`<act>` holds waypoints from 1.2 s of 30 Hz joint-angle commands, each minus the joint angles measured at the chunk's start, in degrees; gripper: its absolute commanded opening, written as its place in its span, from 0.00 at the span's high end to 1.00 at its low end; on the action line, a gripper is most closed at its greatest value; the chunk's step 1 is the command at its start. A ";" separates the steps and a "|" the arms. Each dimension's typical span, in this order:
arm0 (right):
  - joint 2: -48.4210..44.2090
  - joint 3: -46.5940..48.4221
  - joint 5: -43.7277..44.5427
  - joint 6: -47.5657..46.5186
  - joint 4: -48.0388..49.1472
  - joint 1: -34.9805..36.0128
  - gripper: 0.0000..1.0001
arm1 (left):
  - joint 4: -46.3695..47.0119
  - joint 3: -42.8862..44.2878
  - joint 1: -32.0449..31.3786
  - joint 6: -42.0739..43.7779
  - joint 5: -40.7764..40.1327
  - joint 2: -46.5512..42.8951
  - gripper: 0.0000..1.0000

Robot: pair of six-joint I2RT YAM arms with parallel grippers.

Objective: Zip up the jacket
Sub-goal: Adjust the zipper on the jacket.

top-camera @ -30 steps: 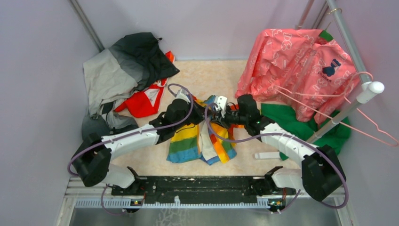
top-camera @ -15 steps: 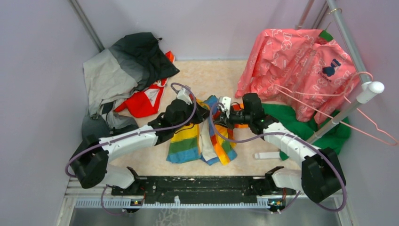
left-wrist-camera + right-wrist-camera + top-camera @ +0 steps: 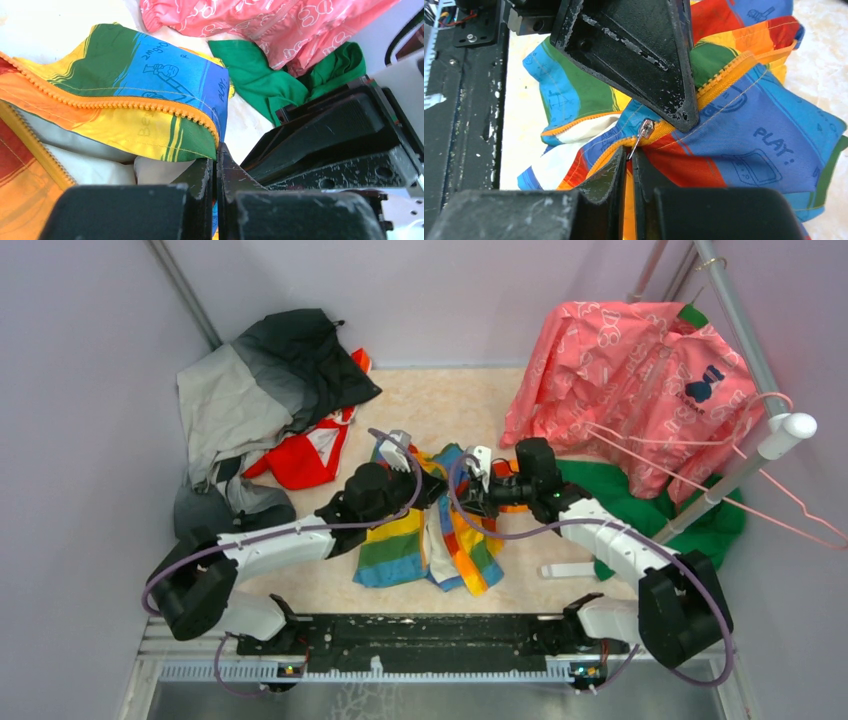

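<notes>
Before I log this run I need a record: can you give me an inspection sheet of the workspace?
Surface: table, pale, no spills seen.
Job's things: jacket lies between the arms; zipper mostly open, pull at the right fingertips.
Clutter: grey-black jacket and red cloth at left; pink garment and green cloth at right.
Grippers: left gripper shut on the jacket's edge; right gripper slightly open at the jacket by the pull.
Cables: purple cable loops at each wrist; the right one hangs over the jacket.
Surroundings: plain walls; rack pole at right.
</notes>
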 commanded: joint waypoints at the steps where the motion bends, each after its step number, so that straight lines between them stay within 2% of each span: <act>1: 1.97 2.01 -6.89 5.90 1.64 0.22 0.91 | 16.72 -3.42 0.45 5.76 -1.02 -1.31 1.00; 7: 5.03 2.12 -5.73 13.27 5.75 -0.17 0.86 | 28.12 -8.34 0.43 8.47 -0.05 -1.27 1.00; 13: 5.98 1.39 -3.26 18.76 9.65 -1.13 0.82 | 31.90 -9.75 0.45 9.43 0.75 -0.24 1.00; 20: 3.69 -2.31 -11.82 28.09 21.26 -4.15 0.76 | 37.56 -11.36 0.43 8.93 3.26 0.78 1.00; 24: 4.17 -3.73 -12.90 33.35 26.88 -4.78 0.71 | 42.31 -12.16 0.45 9.00 5.98 1.25 1.00; 36: 3.12 -7.06 -13.47 48.52 42.85 -6.22 0.71 | 48.27 -13.77 0.45 9.68 11.12 0.82 1.00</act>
